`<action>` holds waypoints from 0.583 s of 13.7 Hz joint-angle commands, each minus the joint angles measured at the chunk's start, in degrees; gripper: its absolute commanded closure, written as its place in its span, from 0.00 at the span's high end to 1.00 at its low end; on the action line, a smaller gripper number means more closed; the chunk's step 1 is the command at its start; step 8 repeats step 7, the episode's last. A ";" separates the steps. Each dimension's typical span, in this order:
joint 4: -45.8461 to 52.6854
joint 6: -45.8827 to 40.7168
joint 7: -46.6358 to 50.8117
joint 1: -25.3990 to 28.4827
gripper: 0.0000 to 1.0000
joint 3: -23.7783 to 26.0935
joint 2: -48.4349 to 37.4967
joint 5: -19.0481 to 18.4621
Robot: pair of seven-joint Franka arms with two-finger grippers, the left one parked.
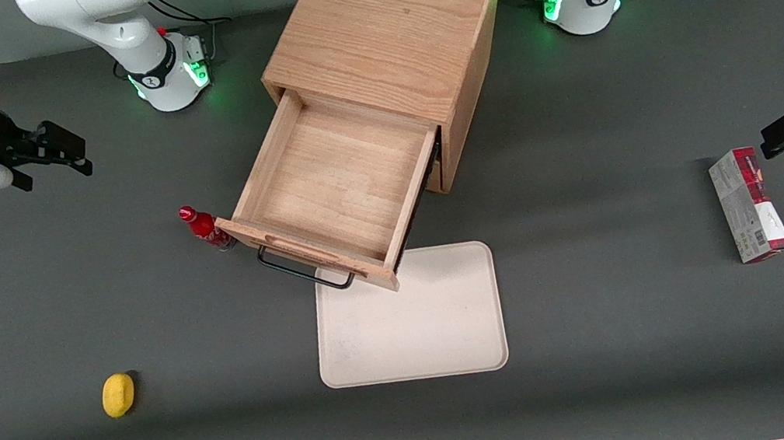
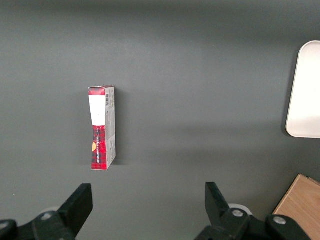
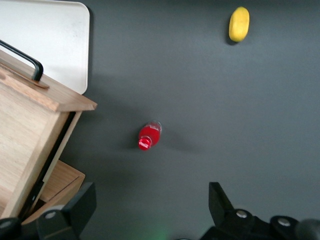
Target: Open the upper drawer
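Nearest the front camera lie a cream tray (image 1: pixel 408 320) and a yellow lemon (image 1: pixel 118 394). Just above the tray's rim hangs the drawer (image 1: pixel 335 182), pulled well out of the cabinet (image 1: pixel 386 24), its wooden floor bare and its black handle (image 1: pixel 304 270) facing the camera. Beside its front corner stands a red bottle (image 3: pixel 149 136). Up over the working arm's end of the table, well apart from the drawer, the gripper (image 1: pixel 62 150) hangs with fingers (image 3: pixel 75 207) spread, holding nothing. A red box (image 1: pixel 749 204) lies toward the parked arm's end.
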 commanded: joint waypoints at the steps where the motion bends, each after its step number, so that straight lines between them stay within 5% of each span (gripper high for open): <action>1: -0.48 1.52 1.27 -0.83 1.00 -0.91 0.55 0.58; 8: 0.49 1.00 1.97 -1.10 1.00 -1.09 1.43 0.49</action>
